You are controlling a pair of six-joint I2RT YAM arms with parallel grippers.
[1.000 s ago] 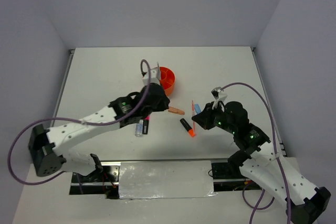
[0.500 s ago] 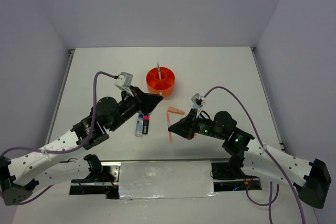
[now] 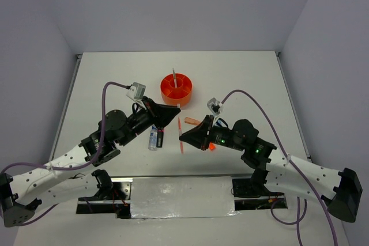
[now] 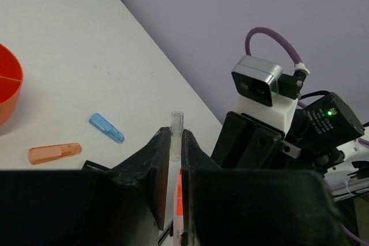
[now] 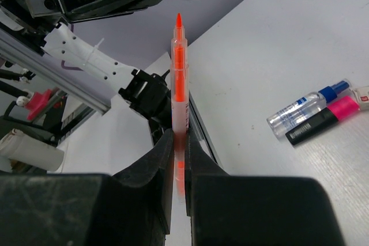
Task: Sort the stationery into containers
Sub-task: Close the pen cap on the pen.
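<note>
Right gripper: fingers pressed onto the thin orange pen with a translucent barrel. The grip is low on the barrel, and the pointed tip is free and aimed at the left gripper.

Left fingers nearly together, narrow slit only. A clear tube end and an orange stretch show in that slit; cannot tell whether they are pinched or merely behind.

The pen is held above the table. The round orange plastic desk organiser is at its 12 o'clock, with a thin grey pen upright in it. The blue-capped clear bottle and pink-black highlighter lie at 9 o'clock.

Risks, as judged:
- Both tools crowd one pen; if each pulls its own way, it may twist out and drop.
- The low grip leaves a long lever, so a knock from the left fingers could pivot it.
- The path to the organiser passes the left arm, and contact there could tip the grey pen.
</note>
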